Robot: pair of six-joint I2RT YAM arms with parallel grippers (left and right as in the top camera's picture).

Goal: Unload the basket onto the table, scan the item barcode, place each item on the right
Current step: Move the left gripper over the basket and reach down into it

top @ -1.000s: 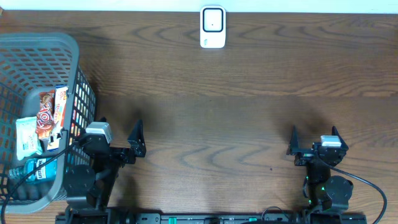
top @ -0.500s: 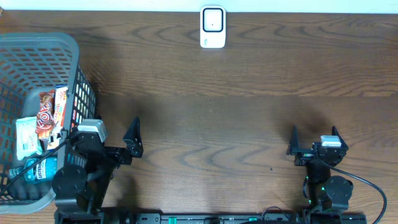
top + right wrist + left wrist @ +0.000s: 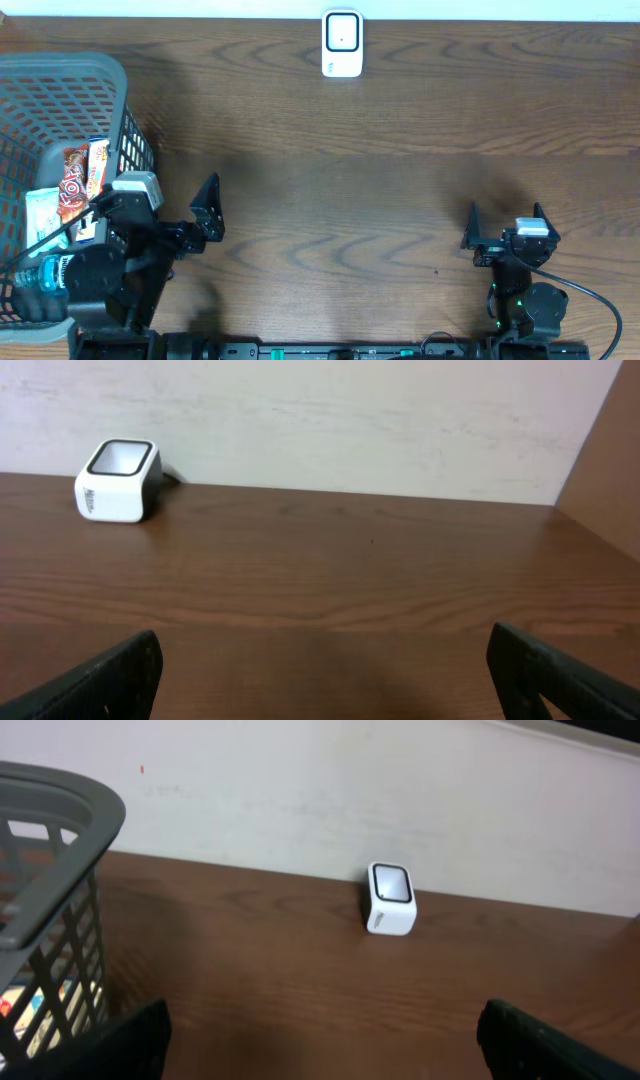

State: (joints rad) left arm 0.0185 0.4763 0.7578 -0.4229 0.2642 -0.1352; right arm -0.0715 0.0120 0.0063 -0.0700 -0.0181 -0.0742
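Far left: a grey mesh basket (image 3: 60, 75) is set on the wooden table (image 3: 400, 150). Inside it the task's items are lodged: snack bars (image 3: 75, 185) in red-and-orange wrappers, a white packet (image 3: 42, 222) beside them, and a bottle (image 3: 45, 275) with a blue label nearest the arm's base. Barcodes are too small to be made out.

The left gripper (image 3: 322, 1042) is held just right of the basket, jaws spread wide and empty.

Centre, at the far edge by the wall: a white scanner (image 3: 342, 44) is stood upright.

Right: the right gripper (image 3: 325, 670) is held low over bare wood, well apart from the scanner, jaws wide apart, nothing gripped.
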